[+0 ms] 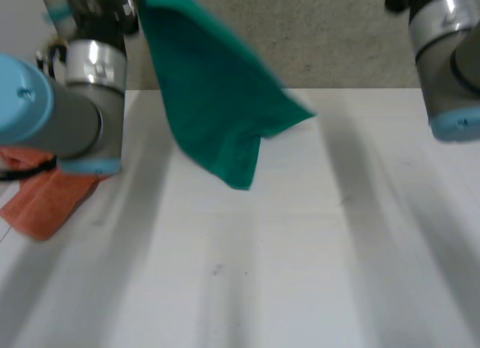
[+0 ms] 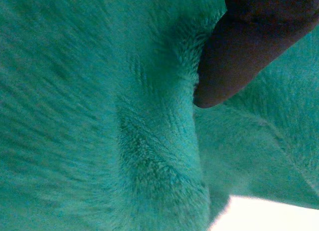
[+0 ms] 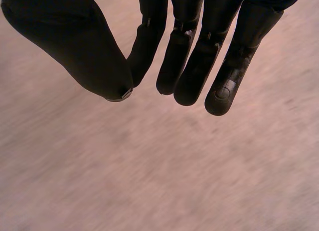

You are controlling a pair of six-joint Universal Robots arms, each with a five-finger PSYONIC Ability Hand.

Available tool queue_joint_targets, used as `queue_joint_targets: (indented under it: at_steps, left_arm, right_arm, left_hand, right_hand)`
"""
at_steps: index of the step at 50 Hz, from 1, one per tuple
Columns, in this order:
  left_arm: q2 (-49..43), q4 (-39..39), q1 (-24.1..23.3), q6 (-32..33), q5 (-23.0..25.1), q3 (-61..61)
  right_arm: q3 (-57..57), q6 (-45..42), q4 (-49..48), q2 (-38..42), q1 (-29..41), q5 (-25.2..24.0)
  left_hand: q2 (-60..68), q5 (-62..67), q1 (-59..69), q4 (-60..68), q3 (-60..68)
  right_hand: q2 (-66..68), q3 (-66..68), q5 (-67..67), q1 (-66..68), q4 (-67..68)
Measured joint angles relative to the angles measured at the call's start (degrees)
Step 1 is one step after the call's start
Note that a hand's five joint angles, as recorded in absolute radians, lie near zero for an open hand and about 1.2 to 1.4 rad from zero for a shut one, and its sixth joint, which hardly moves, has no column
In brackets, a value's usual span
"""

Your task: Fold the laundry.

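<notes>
A green fleece cloth (image 1: 217, 100) hangs in the air above the far part of the white table (image 1: 300, 273), held up by its top beside my left arm (image 1: 82, 100). Its lower corners dangle free over the table. In the left wrist view my left hand (image 2: 239, 57) is pressed into the green cloth (image 2: 99, 116), which bunches in a fold at its tip. My right hand (image 3: 192, 66) is raised over a bare surface, its thumb tip meeting its fingers with nothing between them. My right arm (image 1: 450, 63) is up at the far right.
An orange cloth (image 1: 45, 202) lies crumpled at the table's left edge, partly under my left arm. A grey wall runs behind the table's far edge.
</notes>
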Motion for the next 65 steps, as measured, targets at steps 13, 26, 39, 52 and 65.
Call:
queue_joint_targets:
  at_steps: [13, 26, 39, 52, 65]
  left_arm:
    - [7.18, -6.34, -1.36, -0.16, 0.26, -14.86]
    - [23.99, -16.47, -5.86, 1.02, 0.30, -16.15]
    - [28.82, -22.60, -11.78, 1.06, -0.69, -14.62]
    - [27.22, -24.85, -12.87, 1.25, -2.34, -11.67]
    - [27.92, -28.17, -14.14, 1.20, -2.88, -9.21]
  right_arm:
    - [14.48, -0.37, 20.98, 1.85, -1.47, -7.20]
    - [12.78, 11.60, 23.17, 4.90, -1.76, -14.21]
    - [15.07, 37.16, 15.96, 13.66, 3.52, -16.54]
    - [20.98, 42.21, 11.60, 13.61, 8.19, -14.59]
    - [30.53, 38.45, 6.79, 5.90, 4.68, -13.18]
  left_hand:
    - [0.05, 0.00, 0.00, 0.19, 0.08]
    - [0.06, 0.00, 0.00, 0.20, 0.09]
    - [0.07, 0.00, 0.00, 0.20, 0.09]
    - [0.08, 0.00, 0.00, 0.20, 0.09]
    - [0.09, 0.00, 0.00, 0.20, 0.09]
  right_hand:
    - [-54.26, -54.83, -53.26, -44.37, -54.58]
    - [-54.54, -55.06, -53.27, -44.49, -54.61]
    - [-54.54, -55.06, -53.27, -44.49, -54.61]
    - [-54.54, -55.06, -53.27, -44.49, -54.61]
    - [-54.54, -55.06, -53.27, -44.49, -54.61]
